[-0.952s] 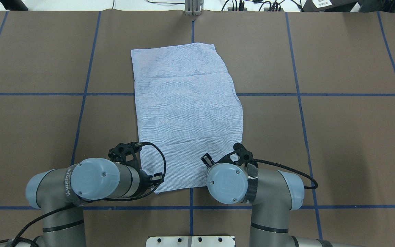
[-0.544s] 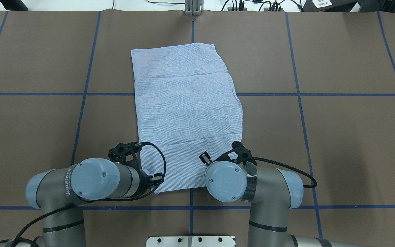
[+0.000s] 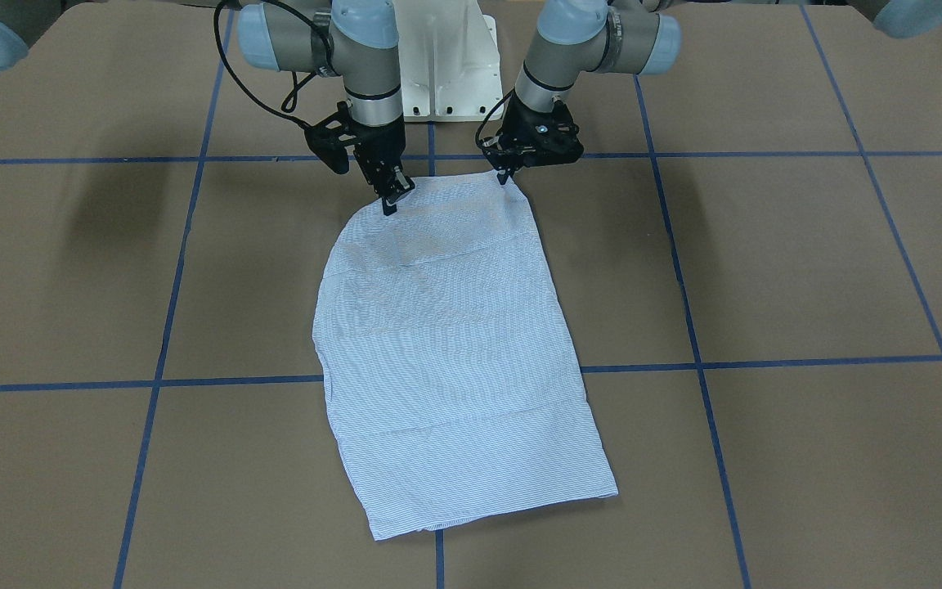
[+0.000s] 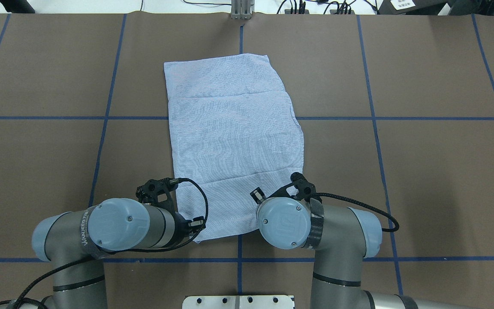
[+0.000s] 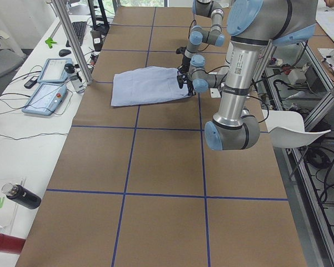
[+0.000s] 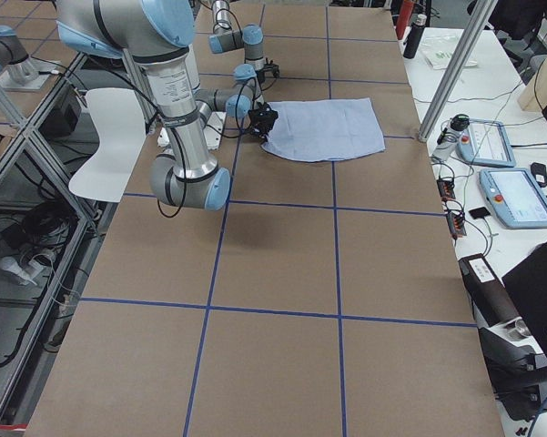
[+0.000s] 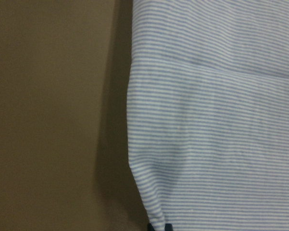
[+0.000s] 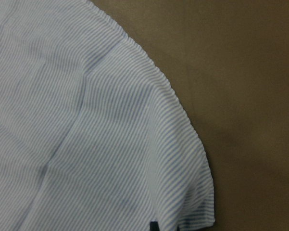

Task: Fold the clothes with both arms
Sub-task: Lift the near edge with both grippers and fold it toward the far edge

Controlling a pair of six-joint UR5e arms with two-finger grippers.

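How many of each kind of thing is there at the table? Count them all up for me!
striped shirt: 1
robot arms, the left arm and the right arm: 2
end effectors, the left end effector and the right end effector: 2
Total: 5

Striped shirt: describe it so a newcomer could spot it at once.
On the brown table with blue tape lines, look mid-table. The shirt lies as a long flat panel, two corners pinched by the left gripper and right gripper. It is the only pale, striped thing there.
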